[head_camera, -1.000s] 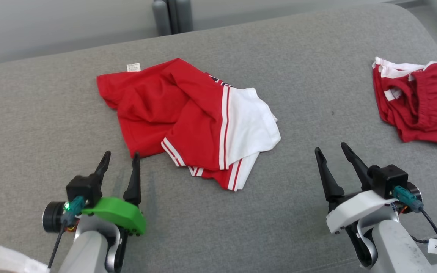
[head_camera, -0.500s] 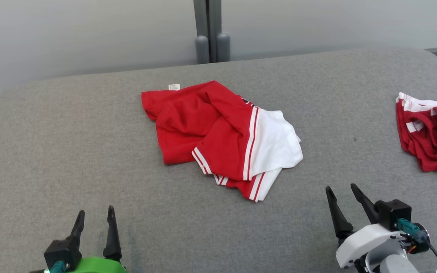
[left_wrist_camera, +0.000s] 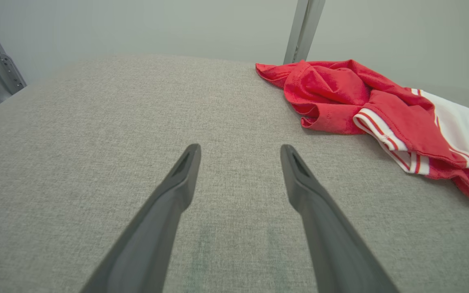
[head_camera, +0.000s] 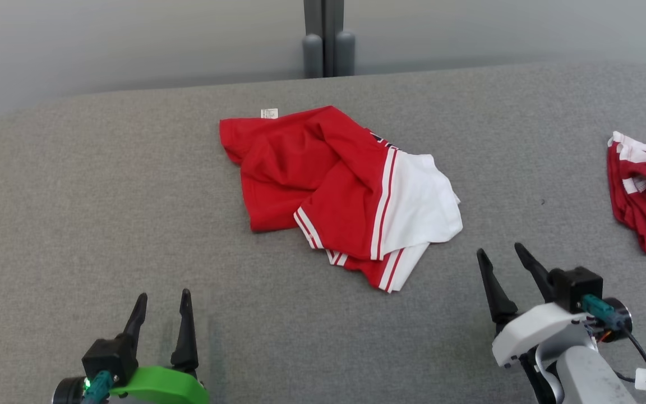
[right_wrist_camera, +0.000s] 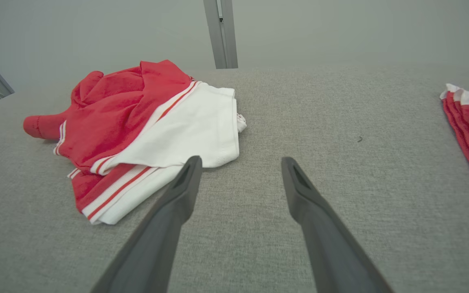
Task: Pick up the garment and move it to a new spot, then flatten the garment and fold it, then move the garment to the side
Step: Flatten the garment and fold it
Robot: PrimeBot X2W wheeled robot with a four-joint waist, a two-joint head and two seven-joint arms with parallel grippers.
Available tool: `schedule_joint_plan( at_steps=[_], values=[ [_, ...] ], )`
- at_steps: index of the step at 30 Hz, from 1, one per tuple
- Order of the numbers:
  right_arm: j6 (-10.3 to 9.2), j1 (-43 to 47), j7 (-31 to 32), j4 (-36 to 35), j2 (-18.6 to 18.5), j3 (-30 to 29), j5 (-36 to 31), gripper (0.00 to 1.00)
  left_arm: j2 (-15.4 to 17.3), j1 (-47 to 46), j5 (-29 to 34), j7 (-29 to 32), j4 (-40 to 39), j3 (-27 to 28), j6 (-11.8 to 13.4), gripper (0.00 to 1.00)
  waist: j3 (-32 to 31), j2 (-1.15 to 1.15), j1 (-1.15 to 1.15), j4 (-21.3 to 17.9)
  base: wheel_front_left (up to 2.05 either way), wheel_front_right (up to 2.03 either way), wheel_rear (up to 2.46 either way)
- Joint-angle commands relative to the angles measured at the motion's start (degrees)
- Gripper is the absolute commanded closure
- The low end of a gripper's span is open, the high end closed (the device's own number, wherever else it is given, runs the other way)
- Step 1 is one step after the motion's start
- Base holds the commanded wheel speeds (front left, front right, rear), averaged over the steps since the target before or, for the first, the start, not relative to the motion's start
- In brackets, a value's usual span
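Red and white, the crumpled garment [head_camera: 340, 191] lies mid-way along the grey fabric bench [head_camera: 104, 196], nearer its far edge. The left gripper [head_camera: 164, 295] and right gripper [head_camera: 499, 249] hover by the near edge, jaws wide and empty. A second red cloth [head_camera: 645, 196] lies at the right edge.

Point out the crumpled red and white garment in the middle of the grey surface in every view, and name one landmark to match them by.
Head view: garment at picture centre, white part to the right.
Left wrist view: garment upper right, running off the right edge.
Right wrist view: garment left of centre, white part toward the middle.
Shared landmark: grey upright post behind it, at each view's top edge.
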Motion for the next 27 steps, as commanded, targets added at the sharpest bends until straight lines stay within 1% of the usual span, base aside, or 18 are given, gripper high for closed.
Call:
schedule_joint_plan(
  at_steps=[1, 6, 9, 14, 15, 16, 17, 18, 23, 27],
  values=[
    [-0.12, -1.88, 0.01, 0.54, -0.22, 0.07, -0.67, 0.0, 0.1, -1.71, -0.04, -0.01, -0.34, -0.21, -0.23, 0.0, 3.47, 0.0, 0.0, 1.09, 0.0, 0.0, 0.0],
    [-0.12, -7.29, 0.0, 2.69, -0.21, -0.4, -1.67, 0.0, 0.11, -5.16, -0.06, -0.01, -0.42, -1.08, -0.72, 0.0, 8.4, 0.0, 0.0, 2.66, 0.0, 0.0, 0.0],
    [-0.12, -10.8, 0.0, 5.16, -0.21, -0.43, -3.02, 0.0, 0.11, -7.21, 0.28, -0.01, -0.14, -1.35, -1.09, 0.0, 11.35, 0.0, 0.0, 3.74, 0.0, 0.0, 0.0],
    [-0.12, -13.3, 0.01, 9.45, -0.24, -1.39, -4.21, 0.0, 0.1, -8.87, 0.78, -0.01, 0.6, -1.19, -1.5, 0.0, 13.66, 0.0, 0.0, 4.52, 0.0, 0.0, 0.0],
    [-0.12, -13.52, 0.01, 10.12, -0.26, -1.74, -4.19, 0.4, 0.1, -9.0, 0.88, -0.01, 0.71, -1.24, -1.49, 0.0, 13.8, 0.0, 0.0, 4.59, 0.0, 0.0, 0.0],
    [-0.12, -13.55, 0.03, 10.83, -0.25, -1.93, -3.82, 0.58, 0.1, -9.15, 0.88, -0.01, 0.83, -1.31, -1.56, 0.0, 13.96, 0.0, 0.0, 4.71, 0.0, 0.0, 0.0],
    [-0.12, -13.39, 0.08, 11.38, -0.21, -1.9, -3.52, 0.81, 0.1, -9.3, 0.91, -0.01, 0.87, -1.25, -1.51, 0.0, 14.05, 0.0, 0.0, 4.77, 0.0, 0.0, 0.0],
    [-0.12, -13.11, 0.15, 11.87, -0.2, -1.69, -3.49, 1.0, 0.11, -9.5, 0.99, -0.01, 0.83, -0.97, -1.53, 0.0, 14.1, 0.0, 0.0, 4.77, 0.0, 0.0, 0.0],
    [-0.12, -10.14, 0.36, 11.84, -0.15, -2.11, -3.06, 1.0, 0.1, -8.32, 1.46, -0.01, 1.29, 0.23, -1.71, 0.0, 12.33, 0.0, 0.0, 3.85, 0.0, 0.0, 0.0],
    [-0.12, -9.12, 0.14, 8.88, -0.22, -2.75, -2.0, 1.0, 0.1, -7.15, 1.45, -0.01, 1.53, 0.32, -1.79, 0.0, 10.45, 0.0, 0.0, 3.2, 0.0, 0.0, 0.0]
  ],
)
